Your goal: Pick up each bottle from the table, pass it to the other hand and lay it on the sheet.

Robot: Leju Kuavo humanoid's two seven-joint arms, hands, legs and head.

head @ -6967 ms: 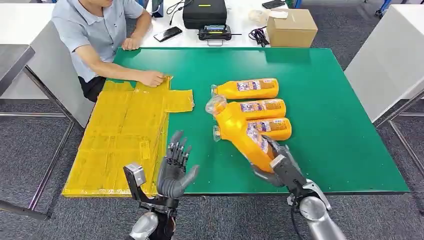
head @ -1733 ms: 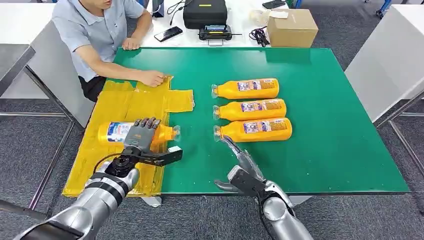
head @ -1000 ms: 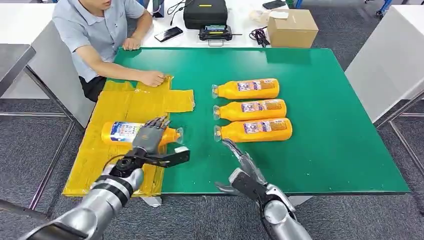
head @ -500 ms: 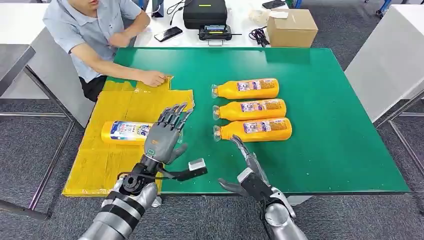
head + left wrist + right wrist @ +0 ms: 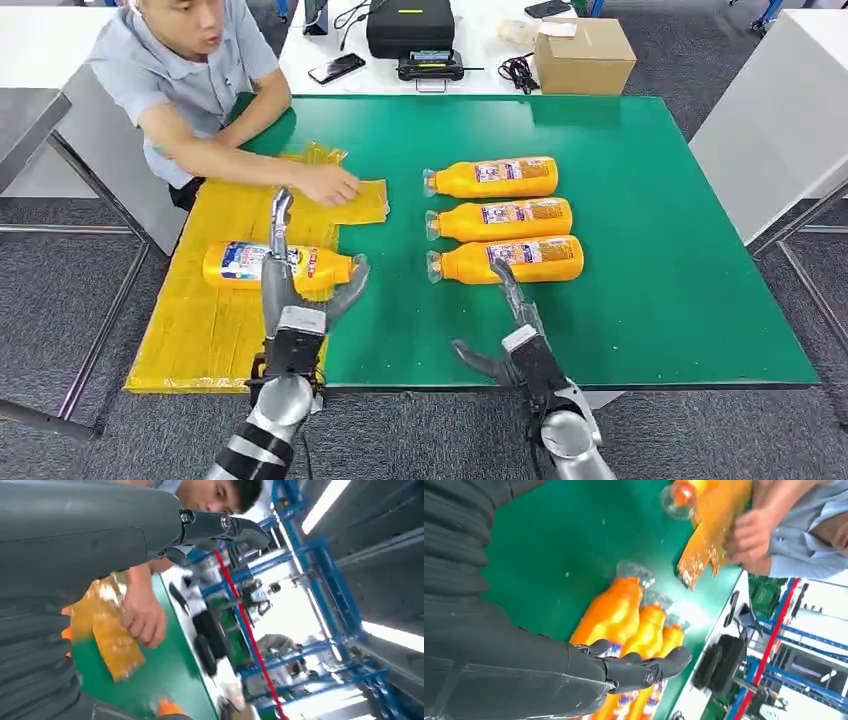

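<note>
Tabletop (image 5: pixel 640 290): green mat surface, centre of the head view, white tables along the upper edge and at right. Floor: grey carpet.

Sheet (image 5: pixel 215 330): yellow, crinkled, spread over the tabletop's left side and overhanging its left edge. A person (image 5: pixel 185 75) seated at upper left presses one hand (image 5: pixel 330 185) on the sheet's far corner.

Bottle on the sheet (image 5: pixel 275 267): orange, lying on its side, clear cap to the right; white-and-blue label, writing too small to read.

Three bottles (image 5: pixel 500 218): orange, lying side by side in a column at mid-tabletop, caps to the left; labels illegible.

Left hand (image 5: pixel 290 290): raised edge-on in front of the sheet bottle, fingers (image 5: pixel 280 215) straight and released, holding nothing.

Right hand (image 5: pixel 515 325): lower centre, fingers extended toward the nearest of the three bottles, grasping nothing; contact cannot be told.

Upper edge: black case (image 5: pixel 408 25), phone (image 5: pixel 336 68), cardboard box (image 5: pixel 583 55), cables.
</note>
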